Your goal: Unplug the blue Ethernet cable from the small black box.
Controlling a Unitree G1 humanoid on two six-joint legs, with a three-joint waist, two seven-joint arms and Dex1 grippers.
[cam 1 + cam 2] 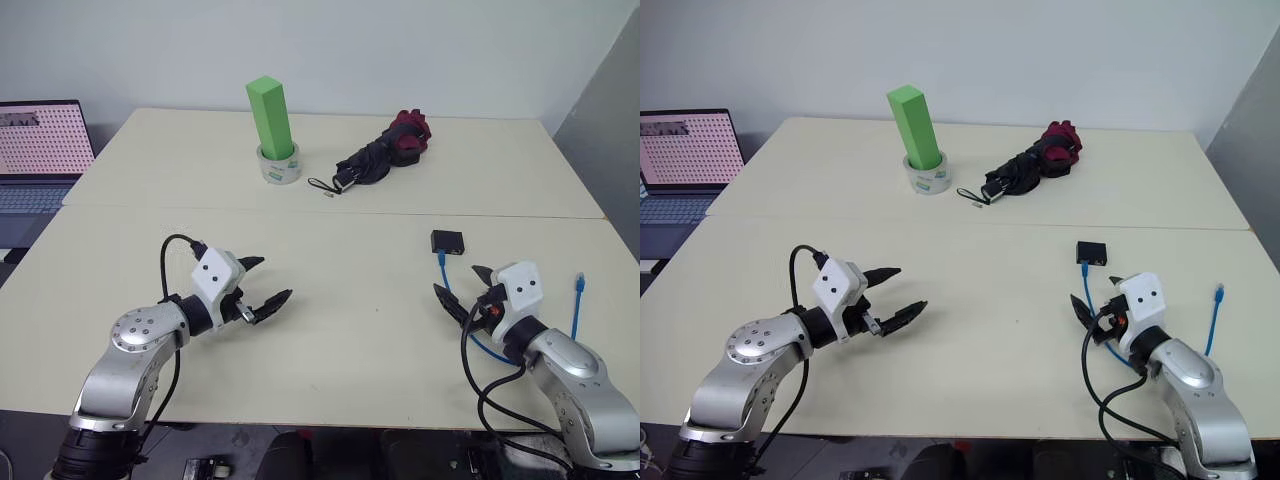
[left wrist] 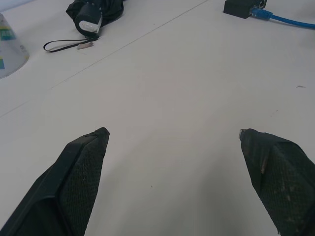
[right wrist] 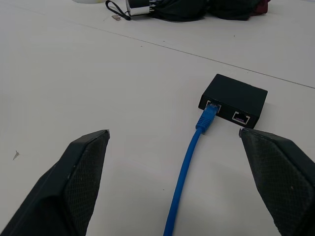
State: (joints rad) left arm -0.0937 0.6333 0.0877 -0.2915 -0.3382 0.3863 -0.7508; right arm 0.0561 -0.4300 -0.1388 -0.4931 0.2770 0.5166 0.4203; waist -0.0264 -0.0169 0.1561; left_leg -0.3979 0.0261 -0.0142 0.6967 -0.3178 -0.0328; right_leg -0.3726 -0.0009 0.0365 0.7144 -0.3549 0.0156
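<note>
Blue cable (image 3: 189, 162) plugged into the small black box (image 3: 235, 100) on the table (image 1: 350, 340). Left gripper (image 1: 268, 287) and right gripper (image 1: 460, 290) both spread apart, holding nothing.

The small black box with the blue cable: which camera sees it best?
The right wrist view: the small flat matte-black box shows both ports, the thin blue Ethernet cable plugged into one. The eye views show it small; the left wrist view catches just a corner.

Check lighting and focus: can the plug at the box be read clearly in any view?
Right wrist view: even light, soft shadows, blue Ethernet cable sharply seated in the small black box. Left wrist view: box at the far edge, softer. Eye views: no glare, plug tiny.
</note>
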